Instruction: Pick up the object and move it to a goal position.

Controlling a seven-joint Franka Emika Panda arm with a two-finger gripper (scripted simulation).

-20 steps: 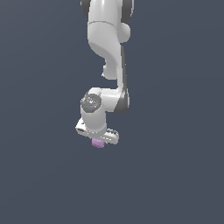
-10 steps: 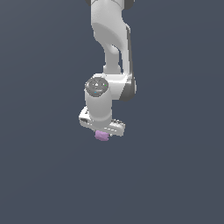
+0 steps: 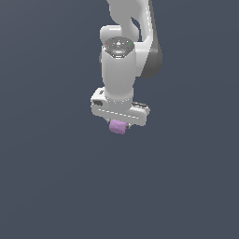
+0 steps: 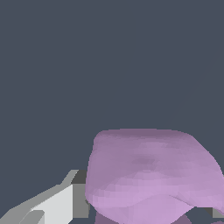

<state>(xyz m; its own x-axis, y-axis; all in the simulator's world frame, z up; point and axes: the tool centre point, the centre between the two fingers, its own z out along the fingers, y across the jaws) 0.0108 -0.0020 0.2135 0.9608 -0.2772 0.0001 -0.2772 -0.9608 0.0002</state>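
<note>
So the arm (image 3: 128,42) is hanging straight down out of the top of the scene, and the gripper (image 3: 118,125) has that little light-purple object (image 3: 117,127) tucked right under its white bar (image 3: 120,112). The lump pokes out below the bar, a bit toward the exterior view's left of the bar's middle, and it's way narrower than the bar itself. No table or floor visible anywhere around it, just flat grey-blue, so I'd say it's up in the air, carried rather than resting on anything.

From the wrist view the object (image 4: 148,175) fills the lower part of the picture, bumpy and rounded, with 1 finger (image 4: 52,203) pressed up against its side. The other finger is barely in shot at the edge, but with the lump sitting right between them and nothing under it, my read is the pincer is clamped on it with its fingers still wide apart, holding it by 2 opposite sides.

Makes sense to hold it pointing straight down like that, a small lump pinched square-on is less likely to twist out.

I can't see any goal marker in either view, so no idea how far along the move is.
</note>
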